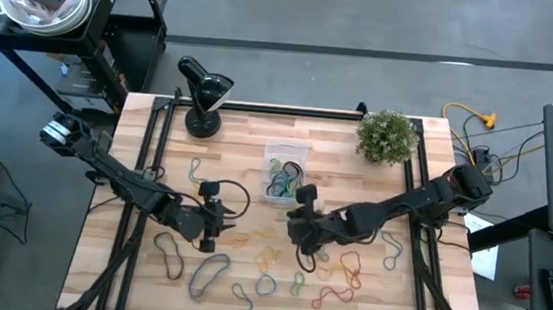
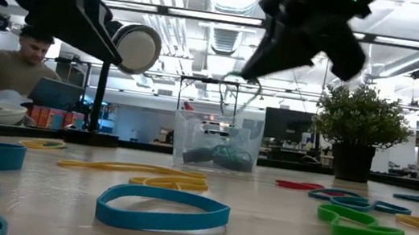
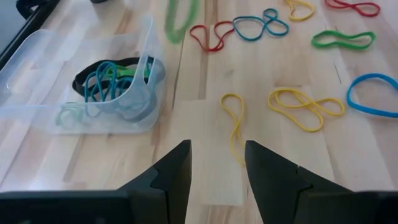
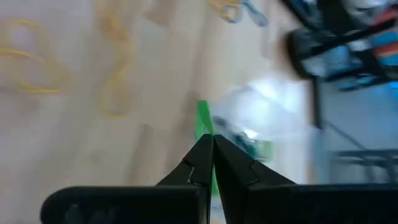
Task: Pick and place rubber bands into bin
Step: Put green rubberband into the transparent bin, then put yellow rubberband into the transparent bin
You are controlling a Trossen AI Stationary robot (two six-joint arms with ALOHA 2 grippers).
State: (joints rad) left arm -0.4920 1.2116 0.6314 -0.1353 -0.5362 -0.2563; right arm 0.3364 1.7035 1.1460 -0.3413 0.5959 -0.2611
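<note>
Pale wood table [image 1: 243, 303] strewn with rubber bands [image 1: 342, 271]; office room behind

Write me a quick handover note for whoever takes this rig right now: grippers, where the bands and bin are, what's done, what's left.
Right gripper: shut on a green rubber band, raised just short of the bin.
Left gripper: open, empty, raised over the table beside the bin, facing a yellow band.
Bin: mid-table toward the far edge, with several bands already inside.
Done: some bands binned; one green band lifted.
Left: drop the green one in, then clear the many loose bands spread over the near half of the table.
</note>
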